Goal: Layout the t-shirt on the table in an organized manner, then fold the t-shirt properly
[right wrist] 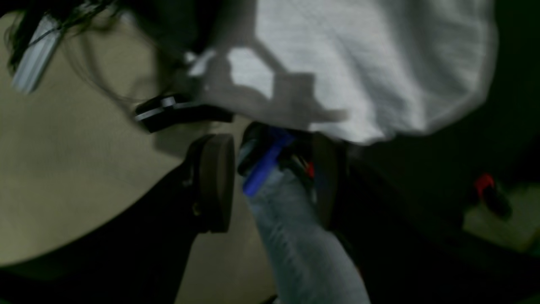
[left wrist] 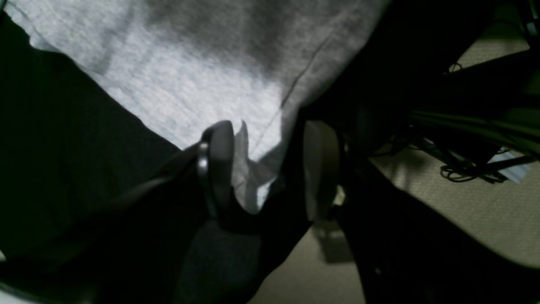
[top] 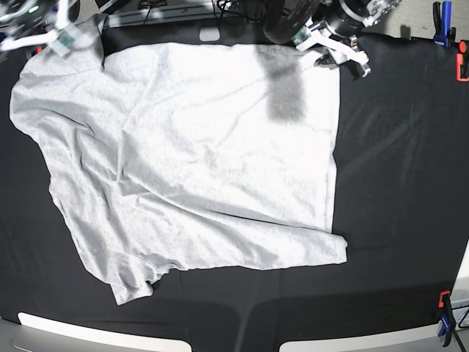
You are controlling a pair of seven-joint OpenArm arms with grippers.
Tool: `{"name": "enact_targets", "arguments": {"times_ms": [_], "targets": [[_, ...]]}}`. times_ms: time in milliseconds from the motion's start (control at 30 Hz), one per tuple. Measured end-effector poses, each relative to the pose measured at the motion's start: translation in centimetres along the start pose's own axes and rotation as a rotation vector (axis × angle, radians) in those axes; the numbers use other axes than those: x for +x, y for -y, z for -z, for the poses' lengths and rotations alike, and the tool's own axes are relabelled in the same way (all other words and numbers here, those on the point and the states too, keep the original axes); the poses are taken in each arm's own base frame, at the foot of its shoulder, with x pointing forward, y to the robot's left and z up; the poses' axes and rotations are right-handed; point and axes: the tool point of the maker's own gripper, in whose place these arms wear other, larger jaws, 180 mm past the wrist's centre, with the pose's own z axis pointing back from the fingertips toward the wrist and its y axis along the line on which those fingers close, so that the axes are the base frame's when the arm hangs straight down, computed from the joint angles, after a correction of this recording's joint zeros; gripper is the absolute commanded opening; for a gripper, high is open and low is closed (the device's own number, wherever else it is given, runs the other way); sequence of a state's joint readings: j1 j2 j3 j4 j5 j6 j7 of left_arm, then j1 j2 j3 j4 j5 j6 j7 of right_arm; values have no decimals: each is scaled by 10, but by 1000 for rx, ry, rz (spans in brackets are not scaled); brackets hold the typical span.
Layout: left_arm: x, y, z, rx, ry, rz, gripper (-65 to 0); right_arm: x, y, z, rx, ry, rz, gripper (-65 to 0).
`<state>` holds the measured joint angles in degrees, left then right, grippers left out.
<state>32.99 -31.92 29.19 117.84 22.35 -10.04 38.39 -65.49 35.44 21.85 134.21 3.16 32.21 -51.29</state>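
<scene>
The t-shirt (top: 190,154) lies spread out on the table (top: 399,191), pale grey, with creases and a folded-over sleeve at the front left. My left gripper (top: 350,60) is at the shirt's back right corner. In the left wrist view it (left wrist: 270,131) is open, and the corner of the t-shirt (left wrist: 249,169) lies loose in the gap against one finger (left wrist: 219,164). My right gripper (top: 50,33) hovers at the back left by the sleeve. It (right wrist: 272,141) is open over the table edge, with the t-shirt (right wrist: 371,71) just beyond it.
Between the right gripper's fingers show a blue clamp handle (right wrist: 263,169) and a pale grey shape I cannot identify. Red and blue clamps (top: 445,16) (top: 443,317) grip the table's right edge, and another red one (right wrist: 485,185) shows. Beige floor with cables (left wrist: 464,169) lies past the back edge.
</scene>
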Motion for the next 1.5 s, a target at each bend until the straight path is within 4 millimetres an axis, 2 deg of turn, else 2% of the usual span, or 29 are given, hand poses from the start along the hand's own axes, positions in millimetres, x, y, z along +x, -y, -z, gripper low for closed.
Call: {"name": "enact_targets", "arguments": {"times_ms": [67, 133, 200, 300, 367, 567, 667, 767, 867, 967, 1167, 1233, 1367, 1500], "targets": [[0, 0, 0, -1, 0, 0, -404, -3, -15, 9, 18, -15, -44, -362], [0, 0, 0, 0, -1, 1, -404, -18, -21, 19, -14, -88, -103, -362], [0, -1, 0, 5, -2, 2, -404, -33, -22, 28, -65, -150, -165, -362], [1, 0, 0, 3, 5, -4, -404, -42, -16, 36, -180, -186, -278, -362], [1, -1, 0, 5, 8, -4, -404, -45, -15, 38, -257, -183, -364, -362], [1, -1, 0, 4, 6, -4, -404, -43, -42, 43, -369, -31, -630, -362], [1, -1, 0, 6, 5, -4, -404, -53, -48, 53, -388, -43, -658, -362], [1, -1, 0, 4, 4, -5, -404, -49, -40, 68, -465, -33, -639, -362], [1, -1, 0, 6, 4, -4, -404, -29, -31, 79, -567, 13, -647, -362], [1, -1, 0, 5, 4, -4, -404, -17, -32, 91, -586, 38, -644, -362], [1, -1, 0, 5, 4, -5, -404, -20, -41, 99, -565, 9, -655, -366], [1, -1, 0, 5, 4, -5, -404, -18, -43, 97, -576, 15, -675, -420], [1, -1, 0, 5, 4, -4, -404, -11, -46, 86, -634, 48, -678, -650], [1, -1, 0, 5, 4, -4, -404, -7, -40, 79, -695, 52, -697, -650]]}}
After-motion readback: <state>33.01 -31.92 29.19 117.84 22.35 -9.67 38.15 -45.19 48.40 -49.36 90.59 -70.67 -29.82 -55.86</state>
